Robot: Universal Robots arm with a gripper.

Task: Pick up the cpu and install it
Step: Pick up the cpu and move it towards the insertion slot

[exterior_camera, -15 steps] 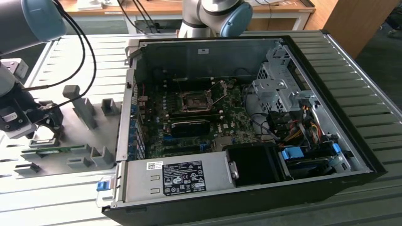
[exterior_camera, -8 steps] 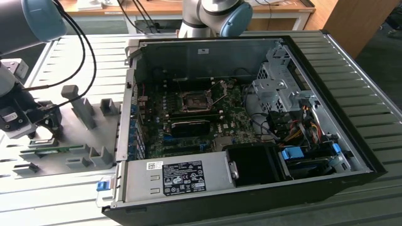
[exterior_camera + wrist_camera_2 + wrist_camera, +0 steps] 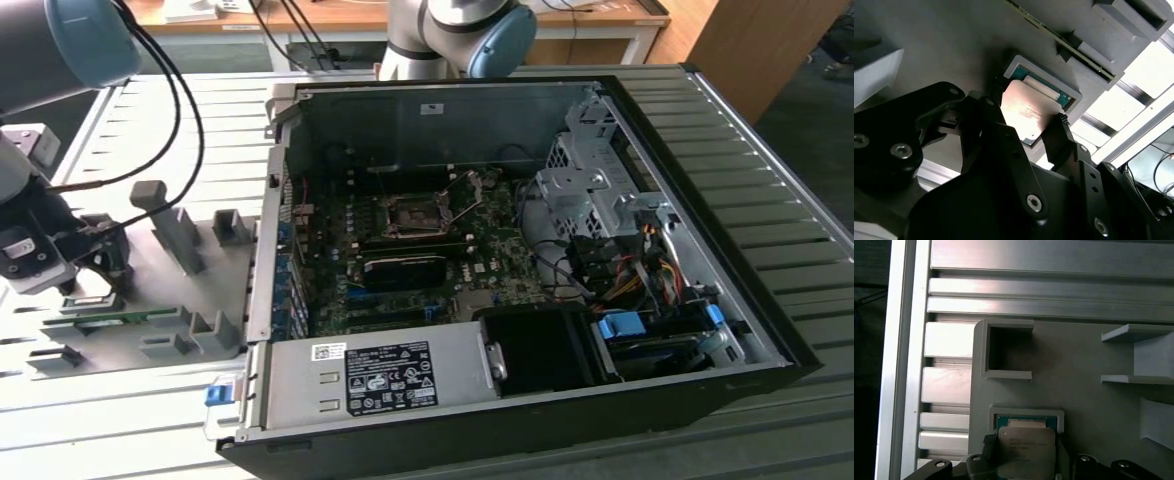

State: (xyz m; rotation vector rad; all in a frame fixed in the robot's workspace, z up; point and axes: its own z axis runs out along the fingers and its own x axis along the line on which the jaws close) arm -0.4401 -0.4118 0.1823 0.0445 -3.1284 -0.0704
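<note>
The jaws have closed in to the cpu's width: in the second wrist view the gripper (image 3: 1028, 112) has one black fingertip (image 3: 1058, 131) against one edge of the cpu (image 3: 1024, 107) and the other against the opposite edge. The chip looks held between them. Its silver-grey top plate catches the light, bright and a bit pinkish.

The cpu is at a shallow grey-rimmed pocket (image 3: 1046, 75) in the grey fixture plate (image 3: 167, 300), with the chip's own green board showing past the far edge of its top plate. I cannot tell whether it has lifted clear of the pocket or rests in it. In the first wrist view the cpu (image 3: 1026, 447) lies square inside that rim (image 3: 1026, 412), with the fingers close on either side. Near it on the same plate is an open-sided square frame (image 3: 983, 350).

In the exterior view, the robot arm (image 3: 54, 40) reaches down over the fixture plate at the exterior view's left, well apart from the open computer case (image 3: 747, 260). The case lies on its side on the slatted metal table (image 3: 747, 110). Inside it the green motherboard (image 3: 400, 285) faces up, with the square cpu socket (image 3: 418, 215) near its middle and a thin lever standing up beside it. The power supply (image 3: 387, 375) fills the near corner of the case.
</note>
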